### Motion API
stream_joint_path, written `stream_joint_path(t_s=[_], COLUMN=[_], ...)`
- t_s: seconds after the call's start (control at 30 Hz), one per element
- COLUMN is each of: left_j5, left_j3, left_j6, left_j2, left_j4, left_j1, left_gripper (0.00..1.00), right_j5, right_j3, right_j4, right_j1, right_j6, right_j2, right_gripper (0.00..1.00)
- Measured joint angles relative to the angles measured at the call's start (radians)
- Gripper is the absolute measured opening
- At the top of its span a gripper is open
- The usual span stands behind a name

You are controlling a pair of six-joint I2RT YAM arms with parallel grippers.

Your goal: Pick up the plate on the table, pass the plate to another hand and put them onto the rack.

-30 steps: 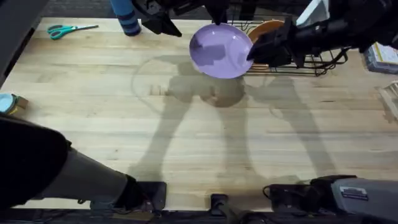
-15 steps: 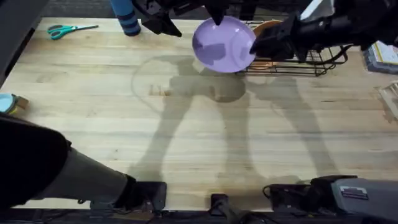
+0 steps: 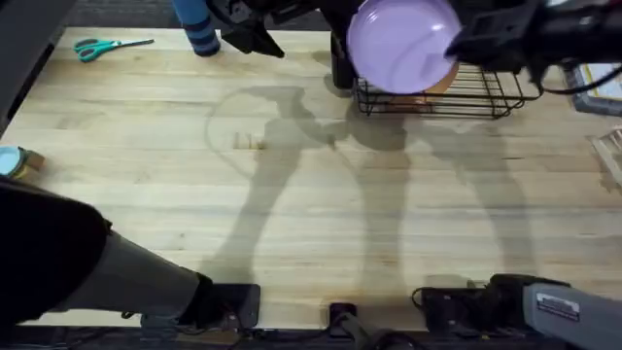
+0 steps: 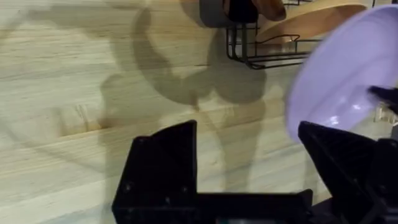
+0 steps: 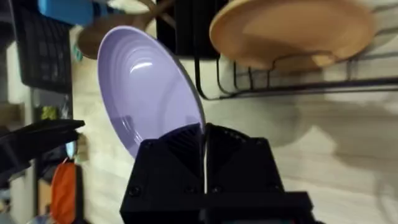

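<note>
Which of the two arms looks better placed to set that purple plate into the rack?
The right. Its gripper is clamped on the plate rim, holding it above the rack; the left gripper is open with nothing between its fingers.

The pale wooden butcher-block surface (image 3: 292, 214) of long plank strips carries soft dark shadows across its middle. Teal-handled scissors (image 3: 107, 46) lie at its far left corner, near a blue ribbed cylinder (image 3: 200, 29).
</note>
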Motion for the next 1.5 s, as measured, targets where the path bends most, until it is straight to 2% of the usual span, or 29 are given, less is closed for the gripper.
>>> stream_joint_path(t_s=[0.27, 0.43, 0.47, 0.53, 0.83, 0.97, 1.07, 1.33, 1.5], left_j5=[0.0, 0.0, 0.0, 0.0, 0.0, 0.0, 0.0, -0.001, -0.001], left_j3=[0.0, 0.0, 0.0, 0.0, 0.0, 0.0, 0.0, 0.0, 0.0], left_j6=[0.0, 0.0, 0.0, 0.0, 0.0, 0.0, 0.0, 0.0, 0.0], left_j2=[0.0, 0.0, 0.0, 0.0, 0.0, 0.0, 0.0, 0.0, 0.0], left_j4=[0.005, 0.013, 0.016, 0.016, 0.037, 0.042, 0.042, 0.042, 0.042], left_j1=[0.0, 0.0, 0.0, 0.0, 0.0, 0.0, 0.0, 0.0, 0.0], left_gripper=[0.995, 0.993, 0.993, 0.993, 0.993, 0.993, 0.993, 0.994, 0.994], right_j5=[0.004, 0.004, 0.007, 0.023, 0.111, 0.122, 0.126, 0.121, 0.058], right_j3=[0.0, 0.0, 0.0, 0.0, 0.002, 0.003, 0.004, 0.004, 0.018], right_j4=[0.082, 0.22, 0.304, 0.366, 0.737, 0.954, 1.057, 1.114, 1.109], right_j1=[-0.061, -0.063, -0.063, -0.063, -0.063, -0.063, -0.064, -0.064, -0.075], right_j6=[-0.115, -0.177, -0.223, -0.26, -0.488, -0.553, -0.58, -0.682, -0.716], right_j2=[-0.094, -0.115, -0.112, -0.107, 0.0, 0.071, 0.111, 0.195, 0.246], right_gripper=[0.031, 0.031, 0.031, 0.03, 0.03, 0.031, 0.031, 0.03, 0.03])
